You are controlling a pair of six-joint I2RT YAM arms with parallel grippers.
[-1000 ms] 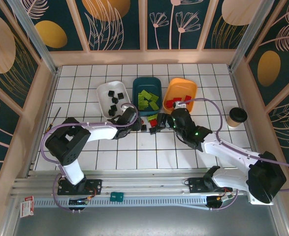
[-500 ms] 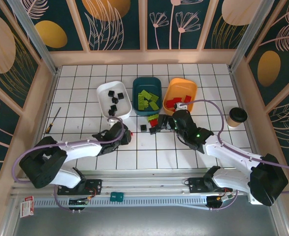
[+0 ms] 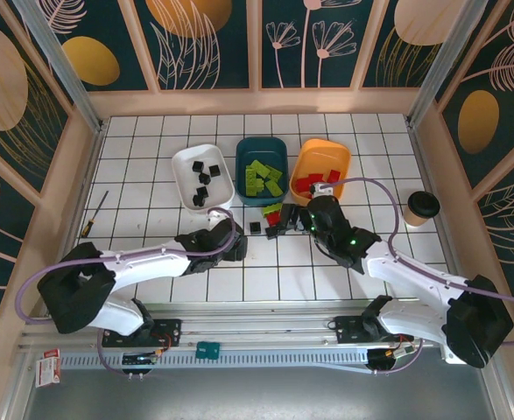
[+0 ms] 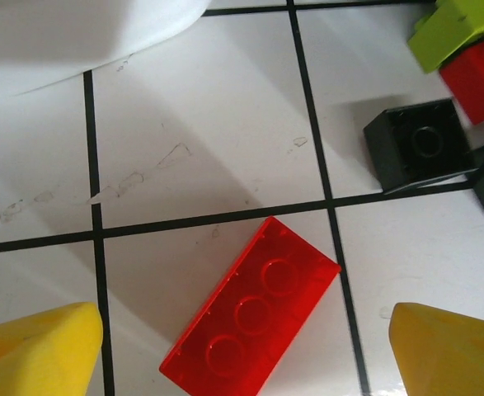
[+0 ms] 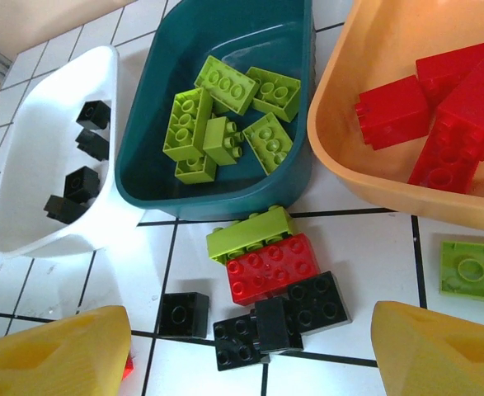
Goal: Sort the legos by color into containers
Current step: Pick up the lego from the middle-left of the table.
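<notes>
Two arm bases sit on the near rail. The left gripper is low over the tiles with its jaws released and wide. In the left wrist view, one red oblong brick lies flat between the yellow fingers and touches neither. The right gripper is spread too and grasps nothing. It hovers just short of the loose pile.

The right wrist view shows the loose legos. One black square lies alone. Beside it is a black knot, three bricks as far as I can tell, since they overlap. One red brick touches one lime oblong just in front of the teal bin. A second lime brick lies near the orange bin, cut off by the frame edge.

Beyond them, three bins stand side by side. The white bin holds at least four black bricks. The teal bin holds about six lime ones, heaped so the count is unsure. The orange bin shows three red ones, and its far end is cut off in the right wrist view.

One cup stands at the right and one screwdriver lies at the left, both well apart from the bricks.

The table is white tile with dark grout, faintly scuffed near the left gripper. Wooden-framed walls carry dark teal panels with orange discs and pale flowers.
</notes>
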